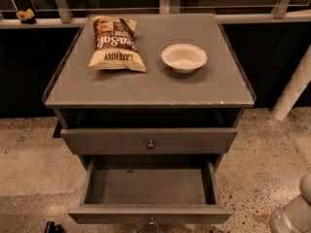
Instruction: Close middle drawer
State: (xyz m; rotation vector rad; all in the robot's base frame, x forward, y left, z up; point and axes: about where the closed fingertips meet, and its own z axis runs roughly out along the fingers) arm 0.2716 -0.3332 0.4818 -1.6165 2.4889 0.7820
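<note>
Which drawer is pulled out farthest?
The middle drawer, lower of the two visible, its inside exposed; the upper drawer is barely out. The gripper is at bottom right.

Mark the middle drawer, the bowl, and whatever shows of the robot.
middle drawer (112,214), camera view, on its front panel, left of the knob.
bowl (184,58), camera view, on the inside of its base.
robot arm (294,212), camera view, on the white casing in the lower right corner; the end effector is partly in view.
</note>
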